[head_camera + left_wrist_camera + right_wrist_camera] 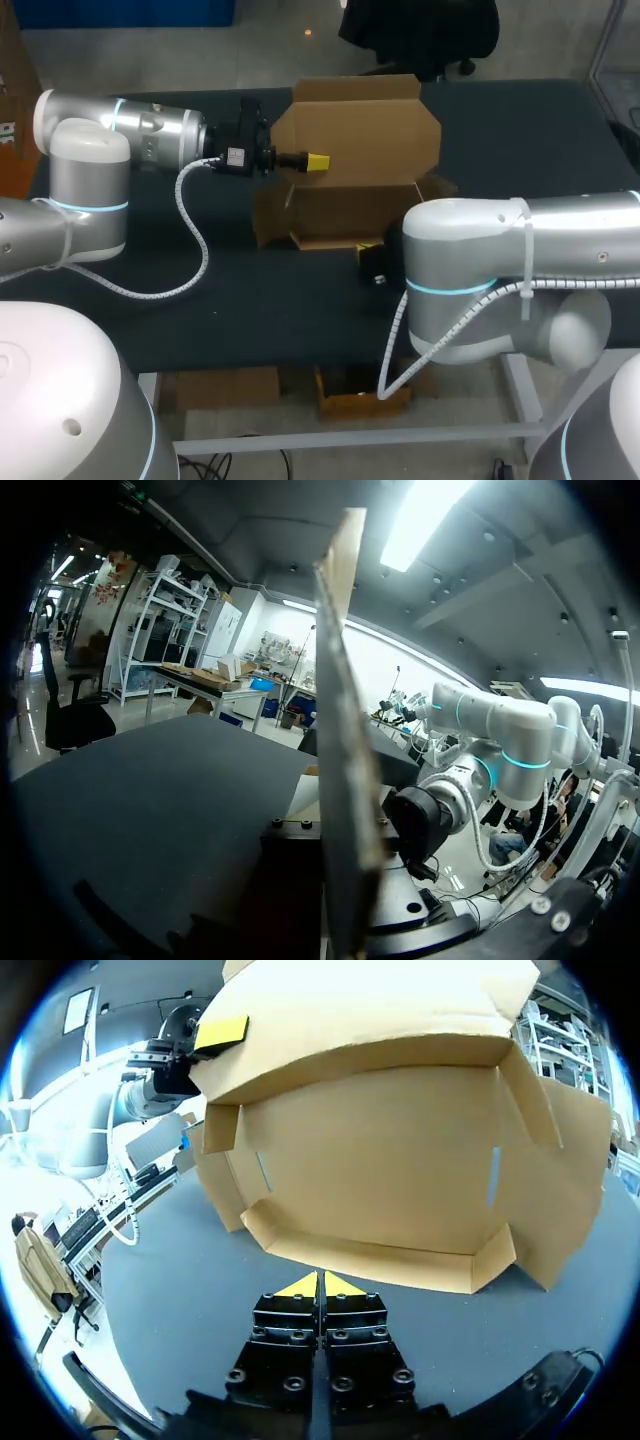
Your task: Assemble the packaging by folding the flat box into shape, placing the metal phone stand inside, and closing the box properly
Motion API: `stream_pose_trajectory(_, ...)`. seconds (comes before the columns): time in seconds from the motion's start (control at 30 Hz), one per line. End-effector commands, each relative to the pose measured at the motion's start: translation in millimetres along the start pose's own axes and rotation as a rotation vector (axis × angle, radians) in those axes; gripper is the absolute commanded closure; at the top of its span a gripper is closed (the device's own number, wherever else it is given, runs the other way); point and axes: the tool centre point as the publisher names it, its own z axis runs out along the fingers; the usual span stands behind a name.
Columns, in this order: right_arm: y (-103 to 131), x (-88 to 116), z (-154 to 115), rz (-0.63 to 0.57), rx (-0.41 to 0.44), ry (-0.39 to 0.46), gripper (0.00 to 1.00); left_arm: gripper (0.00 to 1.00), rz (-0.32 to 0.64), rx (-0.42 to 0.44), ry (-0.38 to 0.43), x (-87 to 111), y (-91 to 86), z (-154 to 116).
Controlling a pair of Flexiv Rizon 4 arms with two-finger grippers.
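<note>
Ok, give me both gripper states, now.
Left gripper: closed on the box lid.
Right gripper: fingers closed, holding nothing.

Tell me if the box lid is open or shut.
Open: the box has its lid standing upright, left gripper gripping its edge, bare inside visible.

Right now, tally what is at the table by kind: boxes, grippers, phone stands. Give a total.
Box: 1
Grippers: 2 (left gripper, right gripper)
Phone stands: 0 in view
Total: 3
</note>
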Motion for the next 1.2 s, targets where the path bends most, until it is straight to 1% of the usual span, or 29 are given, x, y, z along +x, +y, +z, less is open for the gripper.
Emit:
stream_pose_trajectory(0.03, -4, -7, -28, 0.002, -0.016, 0.025, 1.0, 1.0, 0.0, 0.0, -0.001, -1.0, 3.4, 0)
stream_pose_trajectory(0.13, -6, -10, -44, 0.005, -0.007, 0.029, 1.0, 1.0, 0.0, 0.0, -0.001, -1.0, 3.4, 0)
stream_pose_trajectory(0.17, -7, -11, -50, 0.004, 0.0, 0.018, 1.0, 1.0, 0.0, 0.0, -0.001, -1.0, 3.4, 0)
stream_pose_trajectory(0.23, -7, -12, -62, 0.003, 0.008, 0.029, 1.0, 1.0, 0.0, 0.0, -0.001, -1.0, 3.4, 0)
stream_pose_trajectory(0.4, -7, -15, -89, -0.02, 0.018, -0.028, 1.0, 1.0, 0.0, 0.0, -0.001, -1.0, 3.4, 0)
stream_pose_trajectory(0.5, -9, -19, -105, -0.019, 0.011, -0.019, 1.0, 1.0, 0.0, 0.0, -0.001, -1.0, 3.4, 0)
stream_pose_trajectory(0.53, -10, -20, -110, -0.022, 0.006, -0.004, 1.0, 1.0, 0.0, 0.0, -0.001, -1.0, 3.4, 0)
stream_pose_trajectory(0.6, -11, -22, -118, -0.02, 0.011, -0.014, 1.0, 1.0, 0.0, 0.0, -0.001, -1.0, 3.4, 0)
stream_pose_trajectory(0.63, -12, -23, -122, -0.022, 0.012, 0.003, 1.0, 1.0, 0.0, 0.0, -0.001, -1.0, 3.4, 0)
stream_pose_trajectory(0.7, -14, -26, -129, -0.024, 0.017, -0.003, 1.0, 1.0, 0.0, 0.0, -0.001, -1.0, 3.4, 0)
stream_pose_trajectory(0.77, -15, -29, -137, -0.037, 0.018, 0.026, 1.0, 1.0, 0.0, 0.0, -0.001, -1.0, 3.4, 0)
stream_pose_trajectory(0.8, -16, -31, -140, -0.038, 0.021, 0.024, 1.0, 1.0, 0.0, 0.0, -0.001, -1.0, 3.4, 0)
stream_pose_trajectory(0.87, -17, -35, -148, -0.049, 0.019, 0.063, 1.0, 1.0, 0.0, 0.0, -0.001, -1.0, 3.4, 0)
stream_pose_trajectory(0.93, -17, -41, -155, -0.048, 0.018, 0.055, 1.0, 1.0, 0.0, 0.0, -0.001, -1.0, 3.4, 0)
stream_pose_trajectory(0.97, -17, -43, -158, -0.058, 0.017, 0.078, 1.0, 1.0, 0.0, 0.0, -0.001, -1.0, 3.4, 0)
stream_pose_trajectory(1.03, -18, -47, -164, -0.057, 0.017, 0.079, 1.0, 1.0, 0.0, 0.0, -0.001, -1.0, 3.4, 0)
stream_pose_trajectory(1.07, -18, -49, -167, -0.063, 0.016, 0.097, 1.0, 1.0, 0.0, 0.0, -0.001, -1.0, 3.4, 0)
stream_pose_trajectory(1.2, -18, -55, -174, -0.068, 0.022, 0.113, 1.0, 1.0, 0.0, 0.0, -0.001, -1.0, 3.4, 0)
